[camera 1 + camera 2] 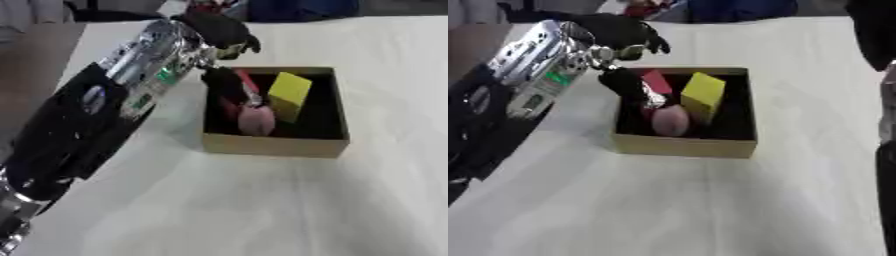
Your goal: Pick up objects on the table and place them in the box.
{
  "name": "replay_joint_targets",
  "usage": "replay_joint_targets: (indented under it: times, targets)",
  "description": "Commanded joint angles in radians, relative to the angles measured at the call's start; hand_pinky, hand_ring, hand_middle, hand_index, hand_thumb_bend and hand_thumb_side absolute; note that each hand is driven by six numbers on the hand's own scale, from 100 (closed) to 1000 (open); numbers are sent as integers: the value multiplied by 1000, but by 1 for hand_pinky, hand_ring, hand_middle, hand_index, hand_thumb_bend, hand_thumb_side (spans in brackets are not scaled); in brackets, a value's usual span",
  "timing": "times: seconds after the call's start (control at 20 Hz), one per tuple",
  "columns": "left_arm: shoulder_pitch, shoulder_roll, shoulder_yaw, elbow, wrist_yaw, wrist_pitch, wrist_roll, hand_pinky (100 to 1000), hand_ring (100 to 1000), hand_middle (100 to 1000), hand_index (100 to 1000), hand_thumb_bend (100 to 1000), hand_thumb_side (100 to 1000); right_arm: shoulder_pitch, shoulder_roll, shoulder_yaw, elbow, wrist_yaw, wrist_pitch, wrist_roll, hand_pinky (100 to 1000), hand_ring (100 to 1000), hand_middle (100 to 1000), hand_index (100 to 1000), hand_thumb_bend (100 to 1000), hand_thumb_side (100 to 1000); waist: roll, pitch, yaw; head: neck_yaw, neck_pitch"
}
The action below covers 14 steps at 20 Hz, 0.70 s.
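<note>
From the left eye view, the left arm comes in long from the lower left, silver and black, and its left hand point(223, 30) hangs over the far left corner of the box point(276, 145). The fingers are curled downward; whether they have hold of anything I cannot tell. The box is a shallow brown one with a dark inside, sitting on the pale surface point(262, 210). In it a yellow block point(290, 95) stands tilted toward the right, a pink rounded object point(257, 120) lies near the front wall, and a red piece point(245, 82) slants beside them.

From the right eye view, the same hand shows dark above the box's far left corner. A dark shape, part of the right arm point(881, 100), runs down the right edge; its hand shows only in part.
</note>
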State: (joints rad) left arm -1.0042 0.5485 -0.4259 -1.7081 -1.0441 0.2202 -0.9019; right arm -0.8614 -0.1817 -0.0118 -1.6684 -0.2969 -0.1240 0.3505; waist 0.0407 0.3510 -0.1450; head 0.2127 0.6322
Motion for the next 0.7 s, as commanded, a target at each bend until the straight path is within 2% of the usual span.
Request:
replay_joint_targets:
  times: [0.05,0.15,0.25,0.35,0.45,0.55,0.65,0.7]
  targets:
    - [-22,32,32,-46,2,16,-5,803,900,802,937,489,808,-10,-5,-2,-23,-8,2,-3,993,854,602,708,100,775,-4,-32,2,-3,4]
    - [-22,37,46,-70,8,20,-5,800,897,799,934,473,812,-9,-3,-2,-25,-8,2,-4,993,854,602,708,100,775,-6,-34,4,-4,6]
    - [-22,39,71,-111,21,33,-5,790,889,791,927,420,822,-8,-2,-3,-26,-8,1,-6,993,854,603,708,100,774,-8,-37,6,-6,8]
    - [-19,46,105,-176,35,56,-5,773,872,768,917,353,847,-7,-1,-4,-28,-8,0,-8,992,854,603,708,100,774,-11,-40,10,-8,11]
    - [-7,56,151,-259,64,94,32,759,844,724,911,336,845,-4,0,-6,-29,-8,-1,-12,992,854,603,708,100,775,-13,-43,14,-11,13]
    - [7,61,186,-284,130,116,141,718,809,694,912,324,846,-1,1,-8,-31,-8,-1,-15,992,855,603,707,100,775,-16,-46,19,-17,15]
    - [33,71,224,-290,211,138,309,674,775,677,900,255,834,3,3,-10,-35,-9,-1,-19,992,855,604,707,100,775,-18,-50,24,-23,16]
    - [48,76,235,-291,252,151,391,660,762,669,898,251,850,5,5,-10,-38,-9,0,-21,992,855,604,707,100,776,-19,-52,26,-26,16]
